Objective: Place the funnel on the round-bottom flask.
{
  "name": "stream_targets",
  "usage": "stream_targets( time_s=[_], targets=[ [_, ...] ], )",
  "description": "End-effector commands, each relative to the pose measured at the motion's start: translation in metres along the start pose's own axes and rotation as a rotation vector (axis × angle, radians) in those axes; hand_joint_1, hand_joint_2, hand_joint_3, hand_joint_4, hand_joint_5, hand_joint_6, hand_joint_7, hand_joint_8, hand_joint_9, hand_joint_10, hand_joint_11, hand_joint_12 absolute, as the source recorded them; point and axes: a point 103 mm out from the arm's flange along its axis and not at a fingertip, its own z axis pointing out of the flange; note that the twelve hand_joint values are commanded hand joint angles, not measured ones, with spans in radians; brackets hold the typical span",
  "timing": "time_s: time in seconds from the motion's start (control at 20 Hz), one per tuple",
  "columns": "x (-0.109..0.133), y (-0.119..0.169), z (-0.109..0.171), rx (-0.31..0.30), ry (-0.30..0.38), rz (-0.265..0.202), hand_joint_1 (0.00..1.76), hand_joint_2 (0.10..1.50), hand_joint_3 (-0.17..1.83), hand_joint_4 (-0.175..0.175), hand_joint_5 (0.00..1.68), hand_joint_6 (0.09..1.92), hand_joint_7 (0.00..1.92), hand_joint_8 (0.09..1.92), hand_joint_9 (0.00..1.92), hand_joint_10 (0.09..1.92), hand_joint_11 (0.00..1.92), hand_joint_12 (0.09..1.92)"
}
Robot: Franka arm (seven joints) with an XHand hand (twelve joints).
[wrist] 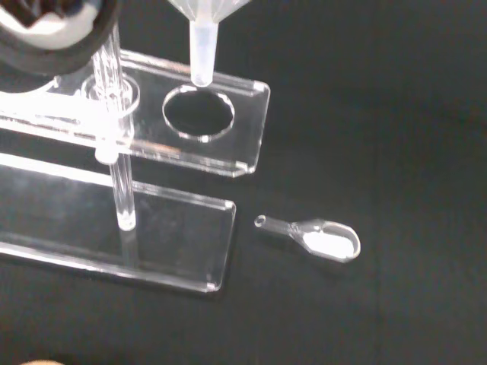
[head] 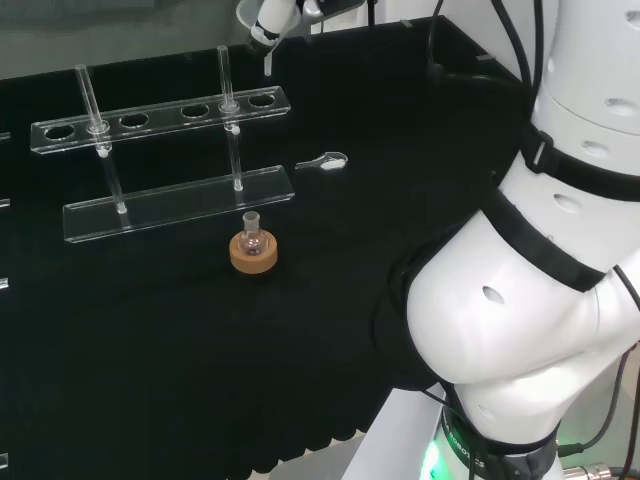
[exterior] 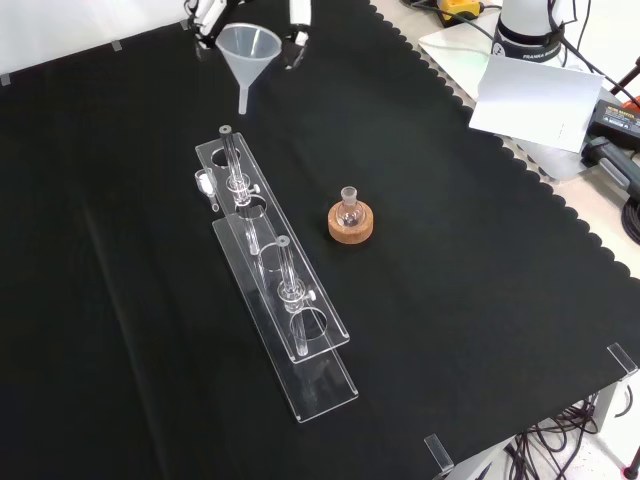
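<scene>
A clear plastic funnel [exterior: 248, 48] hangs in the air at the far end of the cloth, wide mouth up and stem down. The hand [exterior: 298, 20] is shut on it, with fingers [exterior: 205, 15] on both sides of the cone. In the head view the hand [head: 272, 18] sits at the top edge with the funnel stem [head: 268, 60] below it. In the wrist view the funnel stem [wrist: 202, 46] hangs near the rack's end hole. A small round-bottom flask [head: 251, 237] [exterior: 348, 208] stands upright on a cork ring [exterior: 350, 226], well apart from the hand.
A clear two-level rack [exterior: 285, 320] [head: 180, 205] [wrist: 228, 122] with two glass tubes stands between hand and flask. A small glass scoop [wrist: 323, 239] [head: 326, 160] with white powder lies by the rack's end. A white sheet [exterior: 530, 95] lies beyond the cloth's edge.
</scene>
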Motion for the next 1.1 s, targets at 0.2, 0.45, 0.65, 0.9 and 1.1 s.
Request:
stream_targets(
  time_s=[0.2,0.45,0.65,0.9,1.1],
  targets=[
    [0.019,-0.062,0.017,0.033,-0.006,0.023,0.78,0.71,0.53,0.007,0.72,0.68,0.60,0.66,0.87,0.46,0.67,1.29],
    [0.027,-0.080,0.029,0.046,-0.003,0.022,0.77,0.71,0.53,0.007,0.72,0.69,0.60,0.66,0.87,0.46,0.67,1.29],
    [0.034,-0.088,0.043,0.062,0.002,0.014,0.77,0.71,0.53,0.007,0.72,0.69,0.59,0.66,0.87,0.46,0.67,1.29],
    [0.047,-0.091,0.063,0.087,0.010,-0.004,0.77,0.71,0.53,0.007,0.72,0.70,0.59,0.66,0.87,0.46,0.66,1.29],
    [0.058,-0.088,0.080,0.111,0.006,-0.023,0.77,0.71,0.53,0.007,0.72,0.70,0.59,0.66,0.87,0.46,0.66,1.29]
  ],
)
